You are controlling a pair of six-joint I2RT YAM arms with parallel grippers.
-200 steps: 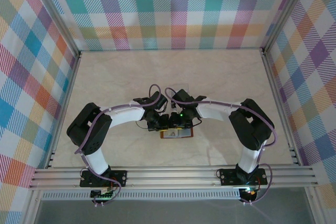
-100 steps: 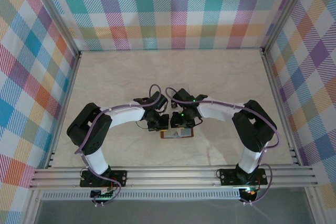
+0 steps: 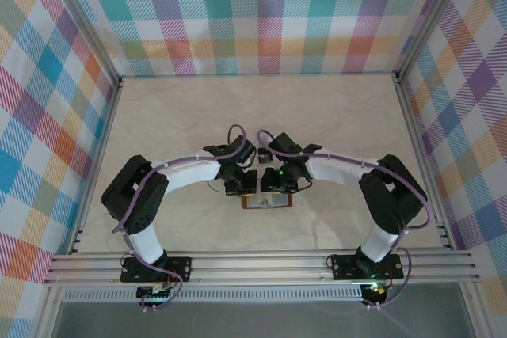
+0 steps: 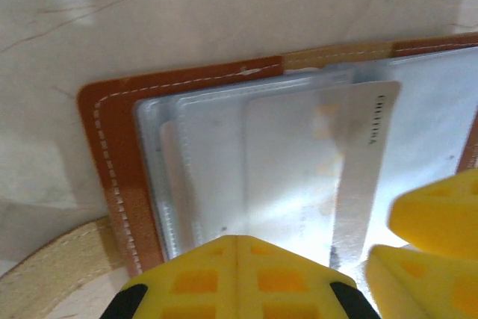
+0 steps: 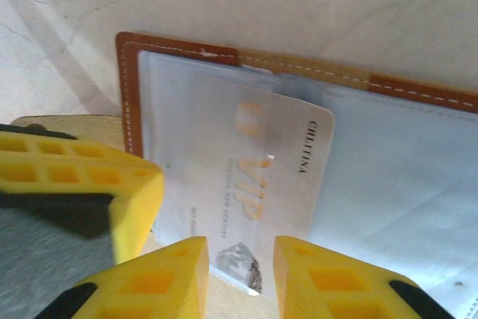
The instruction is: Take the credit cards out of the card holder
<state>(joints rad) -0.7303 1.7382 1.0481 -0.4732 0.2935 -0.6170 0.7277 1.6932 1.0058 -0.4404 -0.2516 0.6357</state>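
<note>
Left gripper (image 4: 236,259), pressed together, pins the reddish-brown leather card holder (image 4: 112,155). Right gripper (image 5: 240,253), part-spread, seemingly straddles the jutting edge of its stiff, slick silvery plastic card (image 5: 254,177)

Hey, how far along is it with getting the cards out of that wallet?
Done: the card holder lies open on the table. In hand: the pale VIP card looks part way out of its pocket, the right claw open around its lower edge; the left claw is shut at the holder's edge. Left: pulling that card free, then any others.
</note>
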